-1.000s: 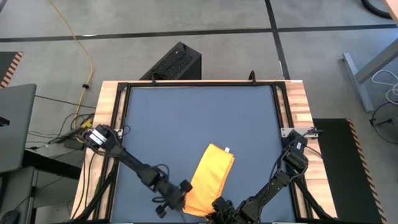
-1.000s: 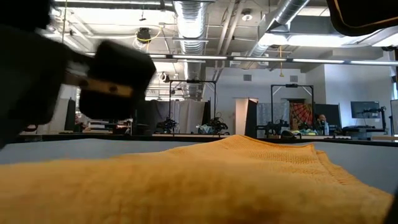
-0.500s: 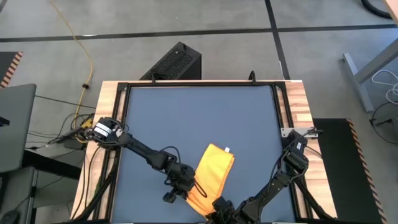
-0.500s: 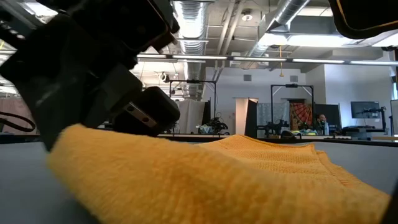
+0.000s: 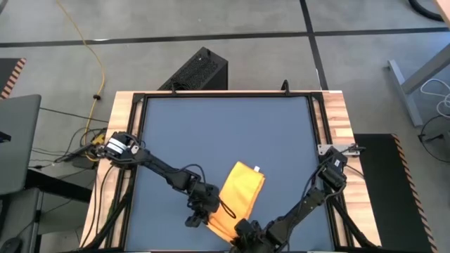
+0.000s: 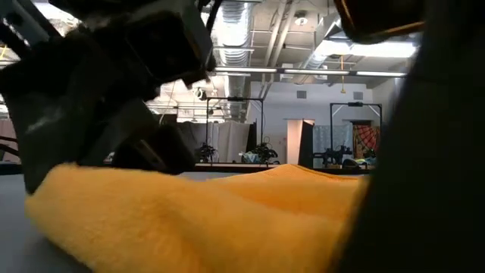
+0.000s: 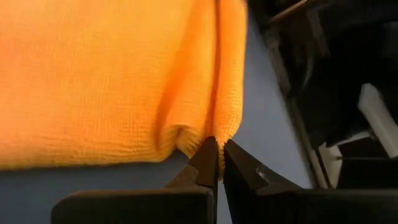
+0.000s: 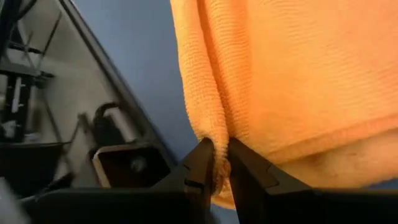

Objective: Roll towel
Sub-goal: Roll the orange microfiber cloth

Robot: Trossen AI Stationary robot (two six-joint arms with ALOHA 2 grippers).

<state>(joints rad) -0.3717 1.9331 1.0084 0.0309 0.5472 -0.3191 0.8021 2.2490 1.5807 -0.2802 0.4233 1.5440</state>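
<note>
The yellow-orange towel [image 5: 240,191] lies slantwise near the table's near edge, its white tag [image 5: 257,169] at the far corner. Its far part rests flat on the dark blue tabletop [image 5: 225,126]. Its near end is bunched and raised, and fills the low view [image 6: 204,220]. My left gripper [image 5: 209,213] is shut on the near end's left side, seen close in the left wrist view [image 7: 219,149]. My right gripper [image 5: 242,226] is part open around the near end's right side, seen close in the right wrist view [image 8: 221,152]. My left gripper pinches a folded-over edge of the towel [image 7: 198,134] between its two fingertips, at the near end's left side. More than one layer shows at the fold. The fingers come in low from the table's left. My right gripper has a fold at the towel's edge [image 8: 214,132] between its two fingertips, at the near end's right side. More than one layer is gathered there. The fingers come from the table's near right side, and the cloth bulges beside them.
The table's wooden and black frame [image 5: 126,140] runs close by on the left, right and near sides. Bare tabletop stretches beyond the towel toward the far edge. A black box [image 5: 200,70] and a yellow cable [image 5: 95,70] lie on the floor beyond the table.
My left gripper has gone toward the far edge, drawing the towel's near left corner with it. The towel's near end has lifted and folded back over itself into a thicker bunch, while its far end with the tag has stayed put. My right arm has shifted slightly left.
</note>
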